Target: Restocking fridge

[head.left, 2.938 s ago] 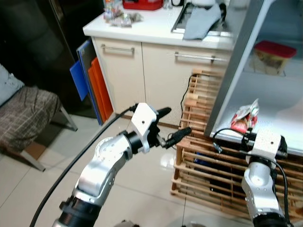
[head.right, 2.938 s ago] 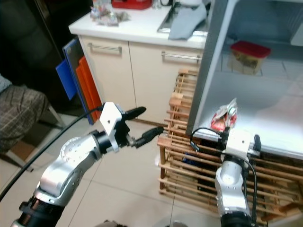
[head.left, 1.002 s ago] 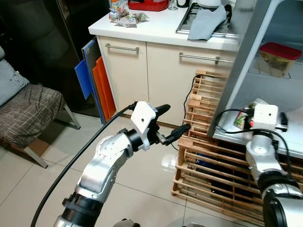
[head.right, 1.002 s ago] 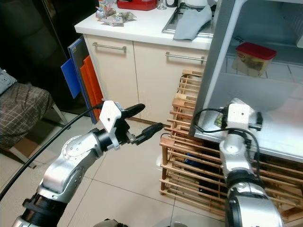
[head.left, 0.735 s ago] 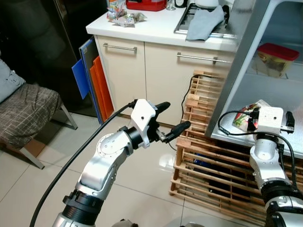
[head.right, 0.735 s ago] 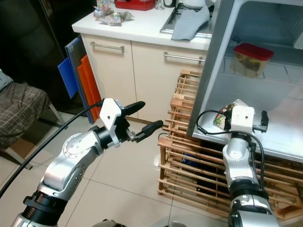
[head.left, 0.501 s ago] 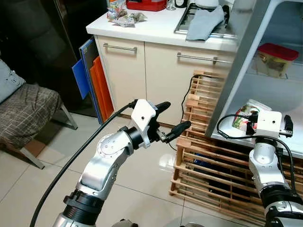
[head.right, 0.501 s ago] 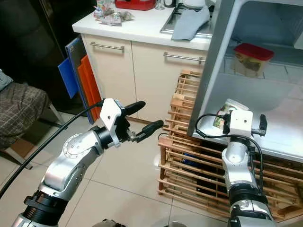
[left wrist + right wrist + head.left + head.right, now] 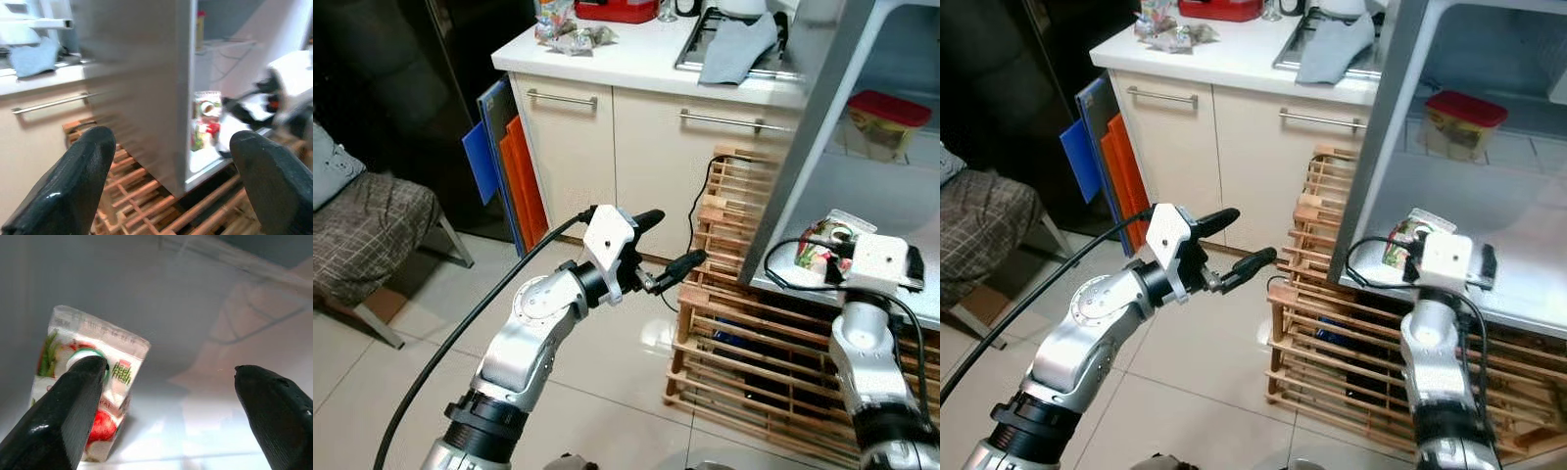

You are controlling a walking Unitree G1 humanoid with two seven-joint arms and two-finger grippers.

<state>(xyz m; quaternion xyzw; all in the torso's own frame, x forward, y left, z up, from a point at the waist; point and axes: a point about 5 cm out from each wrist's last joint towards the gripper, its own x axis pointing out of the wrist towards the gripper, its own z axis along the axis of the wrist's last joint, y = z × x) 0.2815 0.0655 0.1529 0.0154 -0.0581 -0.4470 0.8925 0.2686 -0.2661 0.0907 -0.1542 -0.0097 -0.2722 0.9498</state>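
A snack pouch (image 9: 820, 242) with green and red print stands tilted on the front of the open fridge's lower shelf (image 9: 891, 201). My right gripper (image 9: 168, 368) is at the shelf's front edge, open wide. In the right wrist view the pouch (image 9: 121, 379) sits just behind one finger (image 9: 68, 416), outside the gap. I cannot tell whether that finger touches it. My left gripper (image 9: 678, 236) is held out open and holds nothing, over the floor left of the fridge. It faces the pouch (image 9: 202, 120).
A red-lidded container (image 9: 886, 116) sits on the shelf above. A wooden slatted rack (image 9: 734, 333) stands under the fridge, by its grey side wall (image 9: 808, 137). Behind is a cabinet counter (image 9: 626, 127) with a grey cloth (image 9: 734, 49). Blue and orange boards (image 9: 504, 162) and a chair (image 9: 367, 220) stand left.
My right gripper rose slightly beside the pouch, which was already on the fridge shelf. The left arm has barely moved. The camera shifted a little.
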